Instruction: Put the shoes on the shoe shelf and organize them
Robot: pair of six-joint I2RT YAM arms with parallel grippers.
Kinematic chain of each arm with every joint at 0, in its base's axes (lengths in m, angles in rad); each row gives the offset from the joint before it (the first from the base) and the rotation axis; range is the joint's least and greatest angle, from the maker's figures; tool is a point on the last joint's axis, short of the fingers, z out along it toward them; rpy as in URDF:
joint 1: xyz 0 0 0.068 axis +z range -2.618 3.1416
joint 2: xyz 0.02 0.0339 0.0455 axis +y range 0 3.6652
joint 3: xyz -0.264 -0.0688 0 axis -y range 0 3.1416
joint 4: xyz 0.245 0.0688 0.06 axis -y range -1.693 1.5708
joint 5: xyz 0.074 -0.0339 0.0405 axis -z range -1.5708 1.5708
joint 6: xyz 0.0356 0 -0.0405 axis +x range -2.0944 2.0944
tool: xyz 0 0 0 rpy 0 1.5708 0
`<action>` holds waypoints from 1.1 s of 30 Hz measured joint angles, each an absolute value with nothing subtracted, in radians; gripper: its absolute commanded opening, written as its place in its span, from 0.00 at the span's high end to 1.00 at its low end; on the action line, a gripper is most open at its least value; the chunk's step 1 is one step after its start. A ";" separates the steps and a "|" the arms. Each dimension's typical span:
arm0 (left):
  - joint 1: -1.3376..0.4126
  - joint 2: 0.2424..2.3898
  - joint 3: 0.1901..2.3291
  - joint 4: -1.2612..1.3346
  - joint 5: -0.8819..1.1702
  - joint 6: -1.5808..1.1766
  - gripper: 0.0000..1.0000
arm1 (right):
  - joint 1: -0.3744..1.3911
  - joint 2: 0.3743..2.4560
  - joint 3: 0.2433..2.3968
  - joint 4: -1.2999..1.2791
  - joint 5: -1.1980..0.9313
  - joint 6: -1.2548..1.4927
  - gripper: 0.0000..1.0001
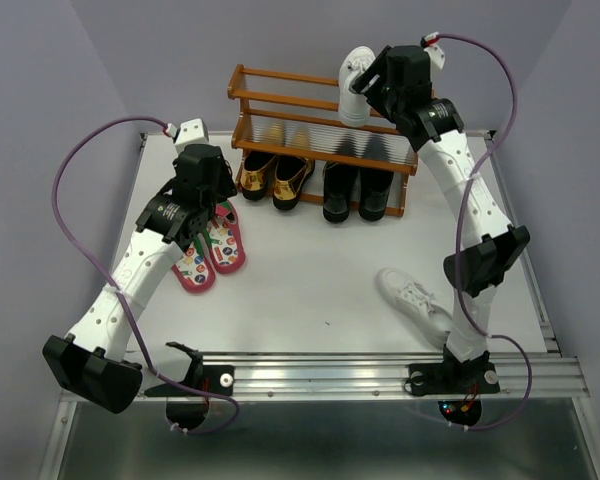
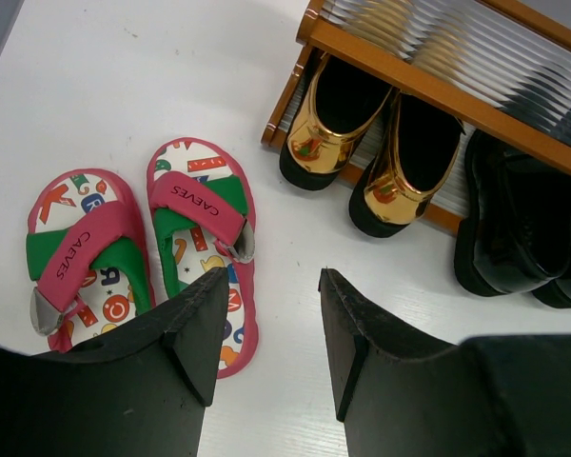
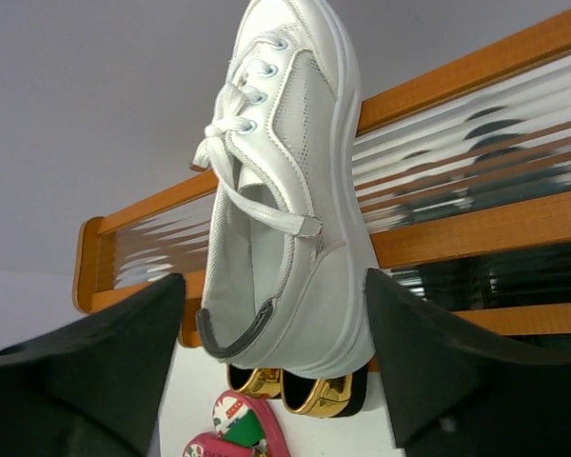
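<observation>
One white sneaker lies tilted on the top tier of the orange-brown shoe shelf, its heel hanging over the front rail. My right gripper is open around its heel: the right finger touches the shoe and the left finger stands apart. The second white sneaker lies on the table near the right arm's base. The gold loafers and black boots stand on the bottom tier. The pink flip-flops lie on the table left of the shelf. My left gripper is open and empty, well above them.
The shelf stands at the table's far edge against the purple wall. The left part of its top tier holds nothing. A metal rail runs along the near table edge between the arm bases.
</observation>
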State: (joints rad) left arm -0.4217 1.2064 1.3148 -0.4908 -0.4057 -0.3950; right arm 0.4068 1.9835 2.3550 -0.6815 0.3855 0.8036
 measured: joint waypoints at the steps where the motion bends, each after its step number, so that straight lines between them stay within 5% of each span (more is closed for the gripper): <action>1: -0.422 1.207 1.315 -0.491 -0.406 -0.395 0.46 | 0.407 1.979 2.355 -0.682 0.385 0.801 0.10; 10: -0.422 1.213 1.292 -0.487 -0.404 -0.401 0.46 | 0.407 1.802 2.291 -0.677 0.391 0.708 0.04; 21: -0.422 1.214 1.303 -0.488 -0.413 -0.400 0.46 | 0.407 1.246 1.760 -0.801 0.516 0.590 0.02; 33: -0.422 1.214 1.328 -0.487 -0.434 -0.398 0.46 | 0.407 1.023 1.102 -1.137 0.375 0.798 0.02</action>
